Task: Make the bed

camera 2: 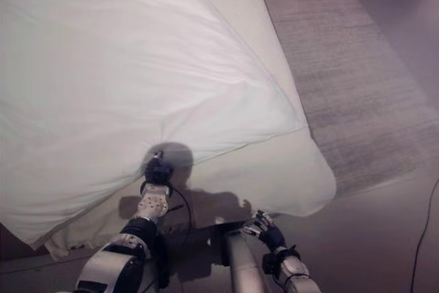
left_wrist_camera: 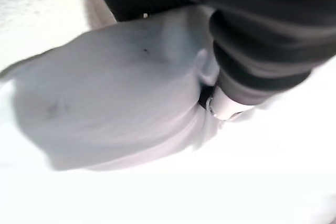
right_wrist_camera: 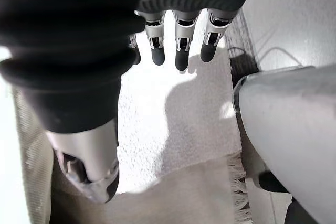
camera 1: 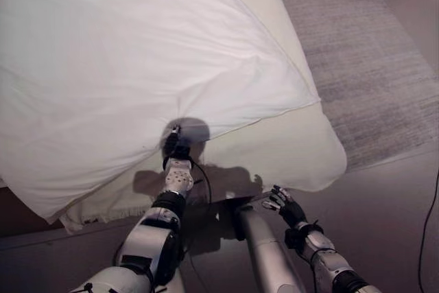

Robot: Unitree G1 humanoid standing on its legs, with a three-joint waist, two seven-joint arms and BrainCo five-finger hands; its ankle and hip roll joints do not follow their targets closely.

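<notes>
One soft, light duvet (camera 1: 130, 66) bunches in the left hand (camera 1: 173, 147)'s grip at its six-o'clock hem; right hand (camera 1: 282, 204) hangs slack-fingered.

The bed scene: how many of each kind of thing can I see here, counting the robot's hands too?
White duvet: 1
Cream sheet beneath it, showing at the bed's near corner: 1
Grey rug on the floor beside the bed: 1
Robot hands: 2, the left hand at the duvet's edge, the right hand low by the bed's corner
Total: 5
</notes>
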